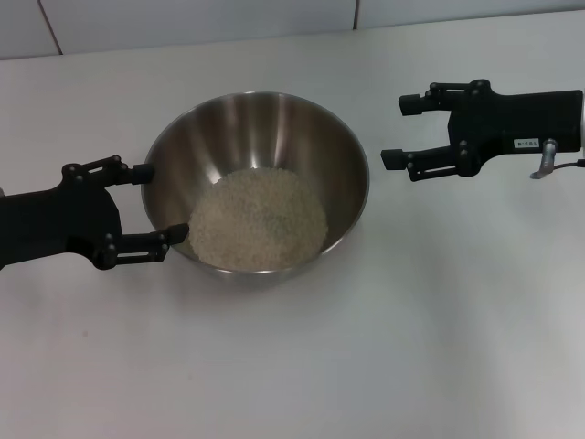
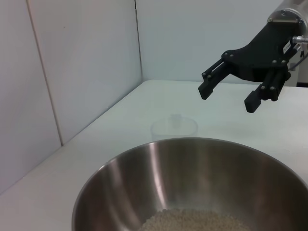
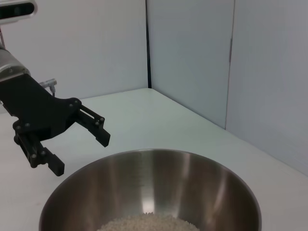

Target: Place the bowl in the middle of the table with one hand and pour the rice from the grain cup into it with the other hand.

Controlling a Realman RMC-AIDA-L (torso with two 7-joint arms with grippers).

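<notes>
The steel bowl (image 1: 302,128) stands near the middle of the white table (image 1: 430,320), with a flat heap of rice (image 1: 259,219) in its bottom. My left gripper (image 1: 163,202) is open at the bowl's left side, its fingertips close against the rim and outer wall. To the right my right gripper (image 1: 399,131) is open and empty, a short way off the rim. The left wrist view shows the bowl (image 2: 159,163), the rice (image 2: 192,222) and the right gripper (image 2: 227,97). In the three views I cannot make the grain cup out.
A white tiled wall (image 1: 183,23) runs along the table's far edge. White panels (image 3: 192,57) close off the table's sides in the wrist views. The right wrist view shows the bowl (image 3: 192,178) and the left gripper (image 3: 81,153) beyond it.
</notes>
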